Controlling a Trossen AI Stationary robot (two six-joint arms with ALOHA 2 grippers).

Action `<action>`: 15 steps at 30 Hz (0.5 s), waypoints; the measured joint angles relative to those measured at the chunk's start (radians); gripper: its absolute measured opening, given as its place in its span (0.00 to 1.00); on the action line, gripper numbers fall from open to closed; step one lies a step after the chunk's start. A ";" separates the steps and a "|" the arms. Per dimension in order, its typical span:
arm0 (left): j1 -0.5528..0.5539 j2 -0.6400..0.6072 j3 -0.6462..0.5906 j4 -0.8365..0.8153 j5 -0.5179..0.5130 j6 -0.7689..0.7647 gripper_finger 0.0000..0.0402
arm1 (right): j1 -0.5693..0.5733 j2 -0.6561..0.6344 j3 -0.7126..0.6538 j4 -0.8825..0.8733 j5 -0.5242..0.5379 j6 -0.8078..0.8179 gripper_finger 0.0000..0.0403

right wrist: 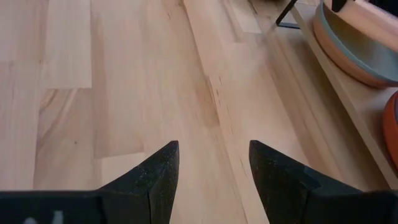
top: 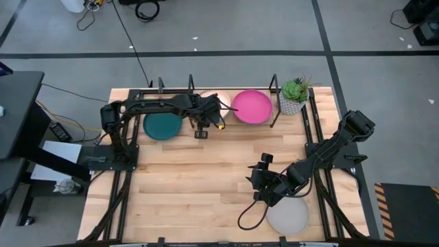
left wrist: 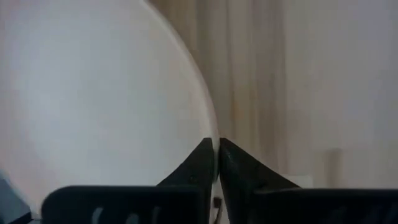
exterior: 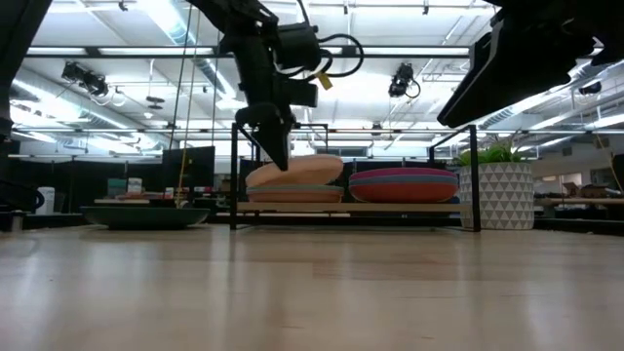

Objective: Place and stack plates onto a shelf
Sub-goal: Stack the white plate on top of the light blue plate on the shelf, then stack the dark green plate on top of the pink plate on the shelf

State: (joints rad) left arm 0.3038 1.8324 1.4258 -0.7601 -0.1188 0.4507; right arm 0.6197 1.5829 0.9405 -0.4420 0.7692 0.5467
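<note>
My left gripper (top: 207, 106) reaches over the left half of the black shelf (exterior: 475, 175) and is shut on the cream plate (exterior: 297, 171). That plate lies tilted on a tan and orange stack (exterior: 292, 194). The magenta plate (top: 252, 106) tops the shelf's right stack (exterior: 403, 184). The dark teal plate (top: 162, 125) rests flat on the table, left of the shelf. The grey plate (top: 288, 214) lies at the near right edge. My right gripper (top: 260, 177) hovers open over bare wood, just beyond the grey plate. My left gripper pinches the cream plate's rim (left wrist: 212, 134) between its two fingers (left wrist: 199, 162). It comes from above, pointing down (exterior: 276, 156). The plate sits tilted, its underside on the stack below it.
A potted plant (top: 295, 96) in a white patterned pot (exterior: 502, 195) stands at the shelf's right end. Thin black posts (top: 276, 86) rise at the shelf's sides. Bare wood (right wrist: 124, 93) spreads across the table's middle and near left.
</note>
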 joint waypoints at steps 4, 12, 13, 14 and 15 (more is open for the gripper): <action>-0.001 0.000 0.000 0.025 -0.002 -0.025 0.17 | 0.000 0.000 0.000 0.000 0.008 -0.006 0.50; -0.031 -0.080 -0.001 0.015 -0.045 -0.055 0.29 | 0.000 0.000 0.000 -0.002 0.019 -0.029 0.50; -0.043 -0.099 -0.001 0.005 -0.042 -0.073 0.29 | 0.000 0.000 0.000 -0.003 0.023 -0.034 0.50; -0.058 -0.117 -0.001 -0.009 -0.033 -0.092 0.29 | 0.000 0.000 0.000 -0.003 0.024 -0.039 0.50; -0.073 -0.135 0.000 -0.024 -0.014 -0.116 0.29 | 0.000 0.000 0.000 -0.003 0.024 -0.045 0.50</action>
State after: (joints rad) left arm 0.2304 1.6971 1.4256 -0.7844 -0.1332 0.3349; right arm 0.6197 1.5829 0.9405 -0.4450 0.7933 0.5020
